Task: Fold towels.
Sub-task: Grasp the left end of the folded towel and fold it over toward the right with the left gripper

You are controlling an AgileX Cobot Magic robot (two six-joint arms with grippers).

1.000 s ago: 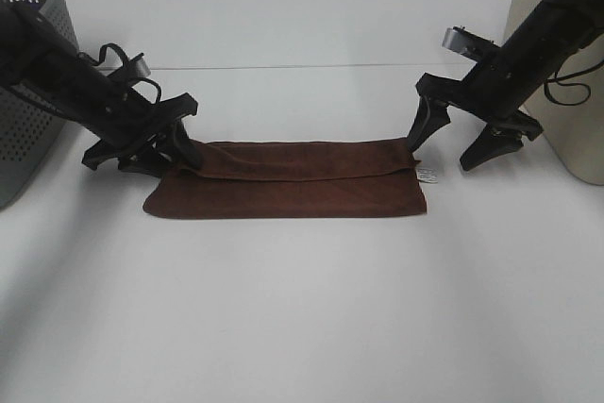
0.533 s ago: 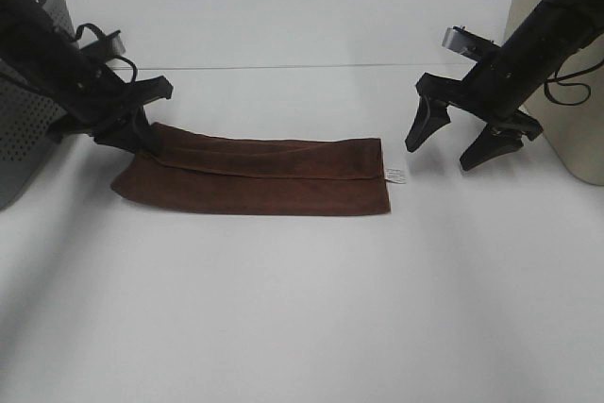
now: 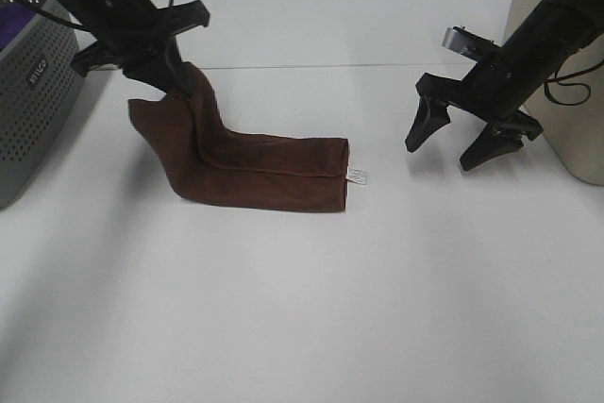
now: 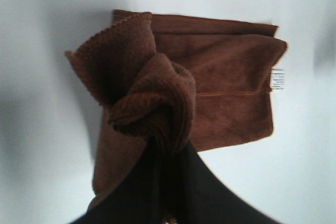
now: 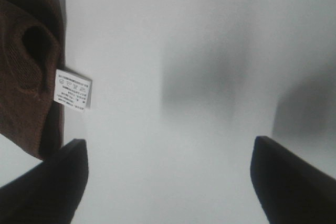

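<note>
- White table (image 3: 302, 318): open room at front; grey basket (image 3: 38, 110) at left edge, beige bin (image 3: 578, 143) at right.
- Folded towel (image 3: 274, 175): right end flat on table, left end raised.
- My left gripper (image 3: 172, 80): clamped on raised end.
- My right gripper (image 3: 441, 153): spread wide, empty, near towel's white tag (image 3: 357, 175); print unreadable.
- Basket lettering: illegible.

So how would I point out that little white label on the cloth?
Start at the white table, where a dark reddish-brown towel lies with one end lifted by the left gripper. Follow it to the flat end facing the open right gripper: the label pokes out there, the only white patch on the brown fabric.
</note>
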